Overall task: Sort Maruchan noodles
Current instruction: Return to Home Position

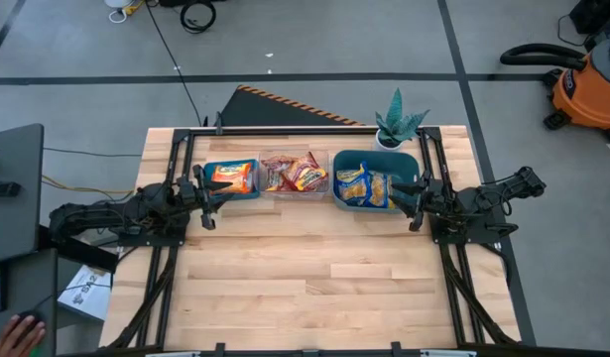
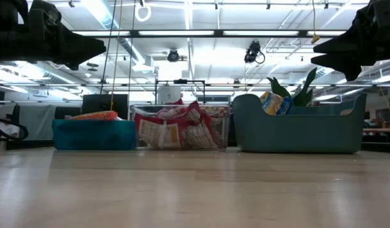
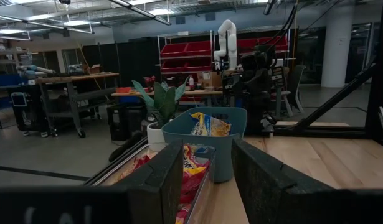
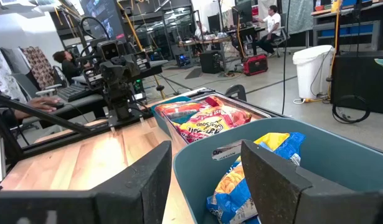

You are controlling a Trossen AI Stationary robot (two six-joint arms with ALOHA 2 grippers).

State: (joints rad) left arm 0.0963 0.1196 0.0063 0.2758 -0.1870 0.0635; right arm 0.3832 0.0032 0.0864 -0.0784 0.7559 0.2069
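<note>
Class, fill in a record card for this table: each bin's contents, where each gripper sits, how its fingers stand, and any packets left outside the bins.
Small blue bin: orange packets
Clear bin, middle: red packets
Large teal bin: yellow-and-blue packets
Left gripper: beside the small blue bin, fingers open, holding nothing
Right gripper: beside the large teal bin, fingers open, holding nothing
Packets outside bins: none seen on the table
Plant: behind the large teal bin
</note>
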